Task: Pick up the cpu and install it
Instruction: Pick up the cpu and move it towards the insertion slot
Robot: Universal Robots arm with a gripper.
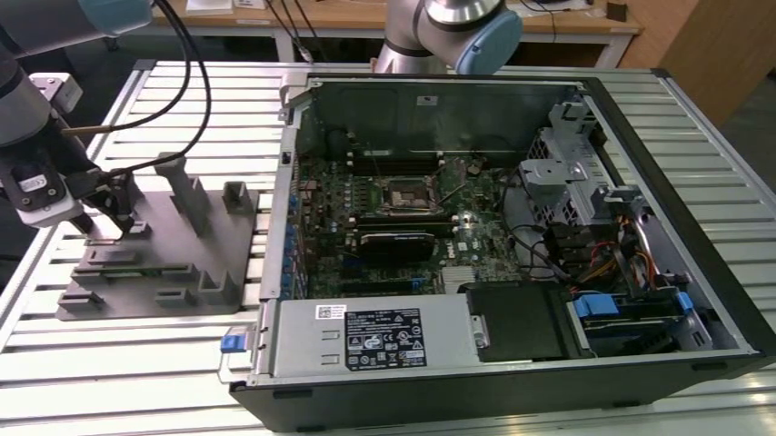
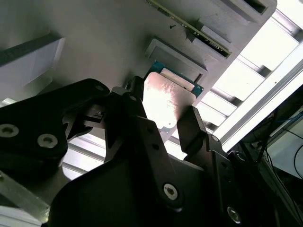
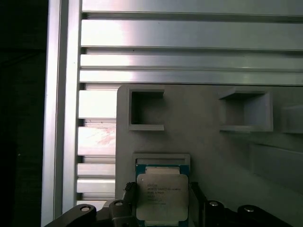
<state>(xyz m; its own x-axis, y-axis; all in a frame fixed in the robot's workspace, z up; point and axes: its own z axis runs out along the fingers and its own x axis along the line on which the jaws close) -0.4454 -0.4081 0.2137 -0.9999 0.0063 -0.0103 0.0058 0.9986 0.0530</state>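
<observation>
in the exterior view the arm is reaching down at the exterior view's left. its gripper is sitting low over the left part of the grey fixture, which is lying on the slatted metal tabletop.

the cpu is lying flat in a shallow framed pocket of the grey fixture, with its pale metal top facing up and a thin green edge showing around it. in both wrist views the gripper is straddling the chip. its dark fingers are standing apart, one at each of two opposite sides, and the cpu is lying right between them. in the second wrist view the fingers are coming very close to the chip's edges; whether they are touching it i cannot tell. the chip is resting level in its pocket.

two square recesses are sitting in the fixture beyond the cpu, away from the gripper.

at the exterior view's right, well apart from the gripper, the open computer case is lying on its side on the tabletop. inside it the motherboard is facing up, with the silvery socket frame near its middle.
</observation>
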